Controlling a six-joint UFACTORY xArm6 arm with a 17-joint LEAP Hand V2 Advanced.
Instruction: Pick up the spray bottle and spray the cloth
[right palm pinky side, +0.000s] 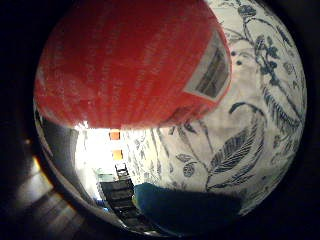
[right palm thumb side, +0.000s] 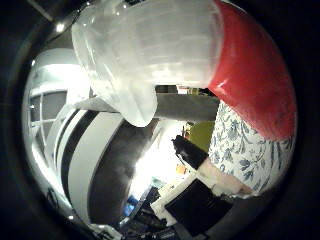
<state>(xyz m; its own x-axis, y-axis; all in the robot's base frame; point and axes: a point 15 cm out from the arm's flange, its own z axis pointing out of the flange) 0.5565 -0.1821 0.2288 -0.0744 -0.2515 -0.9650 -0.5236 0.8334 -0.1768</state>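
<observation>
You cannot tell how the hand's fingers are sitting. The spray bottle (red body, translucent white top) is filling both palm views, close against the palm, hanging above a leaf-printed tablecloth; a bright room is showing beyond.

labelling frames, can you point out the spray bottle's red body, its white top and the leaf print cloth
red body (right palm pinky side: 130, 65): little finger side palm view, middle of the red wall.
white top (right palm thumb side: 150, 47): thumb side palm view, on the translucent white part.
leaf print cloth (right palm pinky side: 250, 135): little finger side palm view, on the printed leaves.
</observation>
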